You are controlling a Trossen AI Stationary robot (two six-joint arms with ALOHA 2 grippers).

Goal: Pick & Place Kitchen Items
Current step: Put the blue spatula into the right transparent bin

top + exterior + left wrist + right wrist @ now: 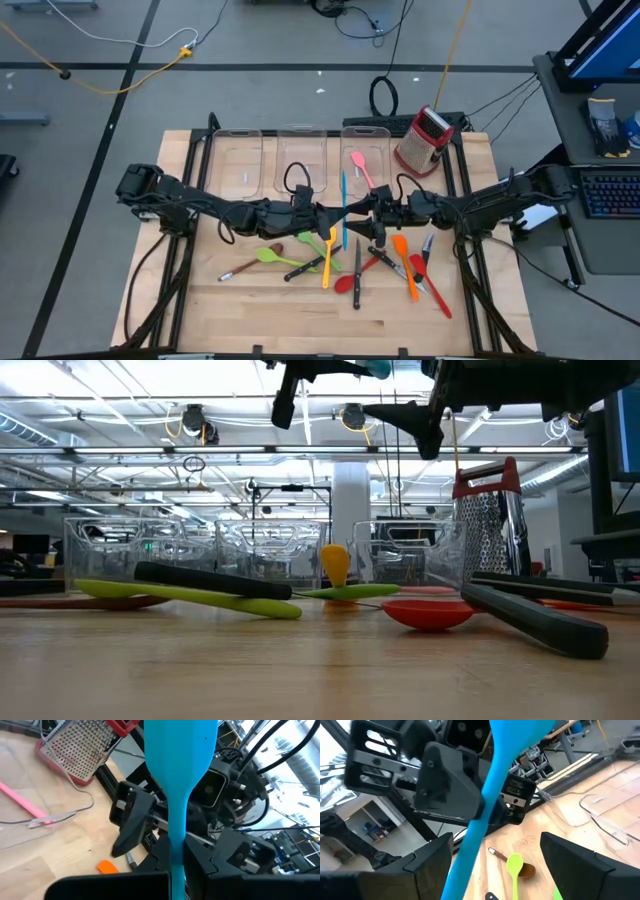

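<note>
My left gripper (333, 214) reaches in from the table's left and is shut on a blue spatula (343, 190), held high over the table's middle. The spatula's blade (180, 755) points toward the far edge. My right gripper (358, 210) comes from the right and is open. Its two fingers (427, 862) stand on either side of the spatula's handle (487, 815) without touching it. The other utensils lie on the table below: a green spoon (270, 256), a yellow spatula (328, 262), an orange spatula (405, 265), a red spoon (428, 614) and black-handled knives (357, 270). My left gripper pinches the blue spatula's handle (176, 862) between its two fingers, around the middle of its length. The fingers come level from the table's left and lie across the handle. The spatula is lifted clear of the table, roughly level, running from near to far.
Three clear bins (300, 160) stand in a row at the far side; the right one holds a pink spatula (360, 168). A red-and-steel box grater (423, 140) stands at the far right. Bare wood lies along the near edge.
</note>
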